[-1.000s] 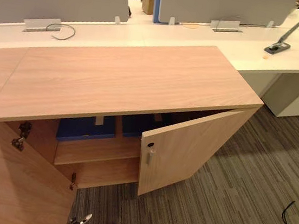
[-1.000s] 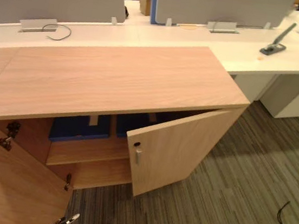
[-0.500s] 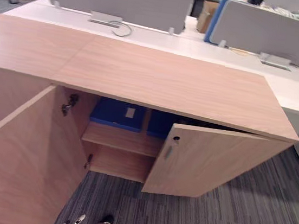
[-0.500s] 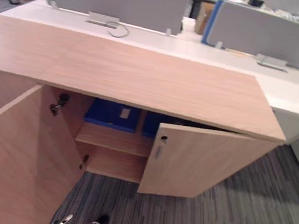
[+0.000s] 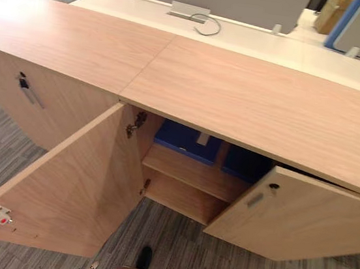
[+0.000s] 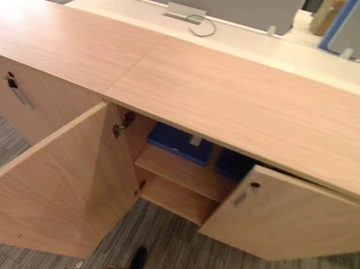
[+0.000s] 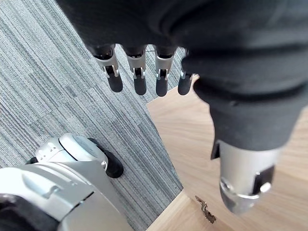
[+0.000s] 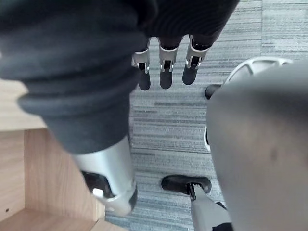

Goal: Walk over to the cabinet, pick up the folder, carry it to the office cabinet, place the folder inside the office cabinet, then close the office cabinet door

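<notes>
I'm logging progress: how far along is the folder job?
Done, it seems: blue folders lie on the cabinet shelf. In hand: nothing; left hand and right hand hang open. Left: the left door and right door stand open, not yet closed.

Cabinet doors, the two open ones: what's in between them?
In the left eye view, a wooden shelf carrying blue folders, with striped carpet in front.

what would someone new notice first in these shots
The wooden cabinet stands open: its left door swung wide, its right door ajar. On the upper shelf inside sit two blue folders. The left hand and right hand hang open and empty above the grey carpet.
</notes>
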### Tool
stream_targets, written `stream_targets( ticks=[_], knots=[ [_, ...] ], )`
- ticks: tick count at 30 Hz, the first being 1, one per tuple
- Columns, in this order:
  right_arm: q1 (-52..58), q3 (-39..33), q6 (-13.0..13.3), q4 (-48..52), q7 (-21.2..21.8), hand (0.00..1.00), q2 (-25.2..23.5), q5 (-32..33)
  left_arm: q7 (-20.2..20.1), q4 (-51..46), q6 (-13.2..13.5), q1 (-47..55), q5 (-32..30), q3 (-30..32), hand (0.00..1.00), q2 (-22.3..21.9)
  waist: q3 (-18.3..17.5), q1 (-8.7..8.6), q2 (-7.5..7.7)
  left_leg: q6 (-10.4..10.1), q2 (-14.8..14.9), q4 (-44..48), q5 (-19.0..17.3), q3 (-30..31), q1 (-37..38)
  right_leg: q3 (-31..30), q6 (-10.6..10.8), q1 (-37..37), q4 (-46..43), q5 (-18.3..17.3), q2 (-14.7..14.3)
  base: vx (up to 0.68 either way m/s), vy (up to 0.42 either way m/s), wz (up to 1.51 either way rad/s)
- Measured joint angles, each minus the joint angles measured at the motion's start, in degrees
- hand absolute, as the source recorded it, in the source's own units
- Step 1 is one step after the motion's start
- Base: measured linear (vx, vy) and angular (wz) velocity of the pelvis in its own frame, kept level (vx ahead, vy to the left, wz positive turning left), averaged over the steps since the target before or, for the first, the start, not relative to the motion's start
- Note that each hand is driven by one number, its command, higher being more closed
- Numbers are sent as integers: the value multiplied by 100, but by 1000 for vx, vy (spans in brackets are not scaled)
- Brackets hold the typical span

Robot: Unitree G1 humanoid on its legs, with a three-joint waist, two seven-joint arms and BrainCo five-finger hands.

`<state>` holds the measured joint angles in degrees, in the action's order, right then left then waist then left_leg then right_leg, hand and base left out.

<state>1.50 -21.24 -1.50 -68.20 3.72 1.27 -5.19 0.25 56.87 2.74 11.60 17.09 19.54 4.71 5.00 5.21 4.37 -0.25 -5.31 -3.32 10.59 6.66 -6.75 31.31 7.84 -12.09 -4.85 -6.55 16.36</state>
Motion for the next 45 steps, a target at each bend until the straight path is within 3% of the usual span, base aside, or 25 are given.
stream_targets(
  ticks=[6,9,10,12,14,17,18,21,24,26,36,39,41,42,43,44,45],
  knots=[
    [-72,7,3,4,56,0,-164,3,-32,-20,9,42,6,-5,0,13,-59,21,7,11,-2,-154,-4,88,349,13,-36,-101,-438,247,58,94,29,10],
    [74,-1,12,119,55,0,-92,102,-47,-14,14,67,-5,-16,0,-57,-120,-91,-110,131,-84,-153,-48,590,416,-133,-67,135,-1551,243,302,18,45,73],
    [100,0,38,198,55,0,-86,176,-47,-14,17,71,-14,-32,0,-58,-115,-189,-155,213,-108,-150,-54,879,382,-852,-356,461,-2106,-100,290,-23,11,86],
    [159,3,64,345,56,0,-117,182,-47,-11,23,64,-29,-4,0,-78,-114,-224,-160,213,-154,-137,-55,1213,350,-1898,-262,682,-2071,-584,-40,-51,-51,87],
    [165,0,93,359,55,0,-136,184,-47,-12,28,66,-32,157,0,-132,-116,-242,-155,214,-161,-149,-57,1339,348,-2403,-207,754,-1801,-673,-265,-107,-134,85],
    [208,-3,87,358,58,0,-192,180,-54,-125,67,114,-31,502,0,-250,-162,-146,-18,208,-280,-192,-54,1317,263,-2192,-256,904,-1145,-656,-315,-175,-221,58],
    [215,-1,64,358,68,0,-206,182,-53,-153,71,154,-7,570,0,-318,-220,-103,16,165,-258,-193,-75,1319,137,-2123,-154,913,-916,-762,-336,-155,-242,33],
    [258,-11,69,387,80,0,-159,182,-52,-172,75,206,43,723,0,-408,-274,-131,-100,-16,-12,-181,27,1176,19,-1963,-219,899,-729,-698,-559,-61,-142,16],
    [264,2,71,326,75,0,-159,207,-55,-106,74,208,48,722,0,-360,-313,-163,-78,-189,203,-195,223,1168,-68,-1916,-288,780,-408,-648,-823,1,-178,9],
    [261,7,84,259,67,0,-171,346,-54,-89,79,169,49,720,0,-292,-306,-184,47,-284,244,-195,242,1169,-88,-1913,-280,700,-229,-515,-880,82,-139,4],
    [195,49,99,229,57,0,-155,389,-45,-29,74,91,30,437,0,-161,-148,-162,24,-326,216,-194,238,1454,25,-1663,-279,347,-41,-404,-982,65,-76,15],
    [207,123,109,385,56,0,-156,389,-51,-578,22,122,-115,69,0,-100,59,-164,-11,-287,210,-128,171,1438,45,-1423,-292,211,-71,-413,-982,-42,-16,40],
    [199,132,104,560,56,0,-164,387,-118,-1104,-30,84,-242,-62,0,-115,256,-184,44,-150,255,665,-243,504,-380,-1137,-319,230,-171,-422,-852,-71,86,44],
    [143,146,86,586,56,0,-128,384,-218,-1617,-88,72,-439,-119,0,-110,419,-165,-22,60,477,2500,-898,-344,-1038,-1060,-338,287,-385,-448,-753,-37,120,11],
    [147,231,76,643,55,0,-86,384,-251,-1842,-119,150,-529,-120,0,-102,408,-160,-92,67,633,3259,-1235,-613,-1226,-1087,-328,319,-442,-455,-769,45,185,-10],
    [216,325,59,859,63,0,-13,391,-340,-2324,-148,323,-817,-118,0,-57,375,-157,-303,35,999,4301,-1874,-942,-1391,-1133,-263,336,-542,-505,-868,148,200,-4],
    [285,311,51,1054,75,0,54,386,-477,-2854,-208,463,-1130,-121,0,32,314,-227,-586,16,1118,3976,-2480,-1046,-1250,-1115,-165,437,-763,-685,-995,173,275,26]
  ],
)
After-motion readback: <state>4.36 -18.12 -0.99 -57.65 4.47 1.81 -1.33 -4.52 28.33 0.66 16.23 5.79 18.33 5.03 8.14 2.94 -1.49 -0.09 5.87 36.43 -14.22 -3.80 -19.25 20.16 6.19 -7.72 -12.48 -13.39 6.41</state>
